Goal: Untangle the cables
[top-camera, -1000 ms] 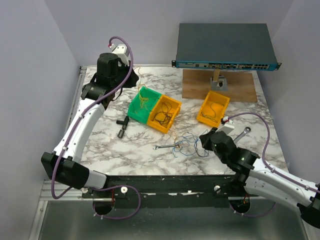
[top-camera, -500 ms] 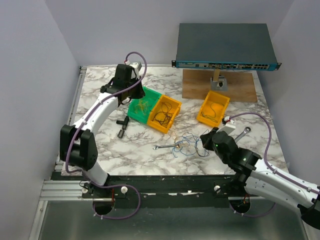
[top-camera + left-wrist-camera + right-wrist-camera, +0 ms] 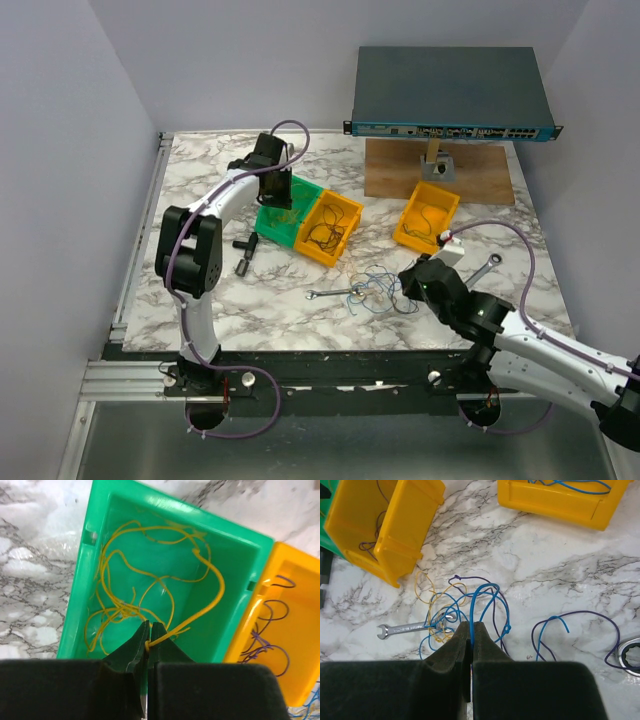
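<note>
**Both hands pinched shut on fine cables, one over a bin and one at the tangle**

The left hand (image 3: 277, 188) hung over the green bin (image 3: 82, 590) toward the far left of the desk (image 3: 200, 290). Its jaws were closed on a yellow cable (image 3: 210, 580). In the left wrist view the strand came out from between the fingertips and rose in a broad curve across the bin. It ended among a loose nest of yellow loops on the bin floor, just ahead of and below the hand. A yellow bin (image 3: 300, 580) touched the green bin on its right, with dark purple cables (image 3: 272, 630) curled inside.

The right hand (image 3: 471, 630) was low over the near middle of the desk, its jaws closed on a blue cable (image 3: 487, 585). That cable ran up from the fingertips and arched over to the right. It was still caught up with the tangle of cables (image 3: 445, 615), a knot of blue, yellow-orange and dark strands lying just ahead and slightly left of the hand. A small silver wrench (image 3: 407, 628) lay on the desk with one end inside the tangle.

To the right of the hand, clear of the knot, lay a loose purple cable (image 3: 592, 614) with a short blue piece (image 3: 551, 627) beside it. Past those was the ring end of another wrench (image 3: 631, 656). A second yellow bin (image 3: 555, 502) stood farther back on the right and held a blue strand.
</note>
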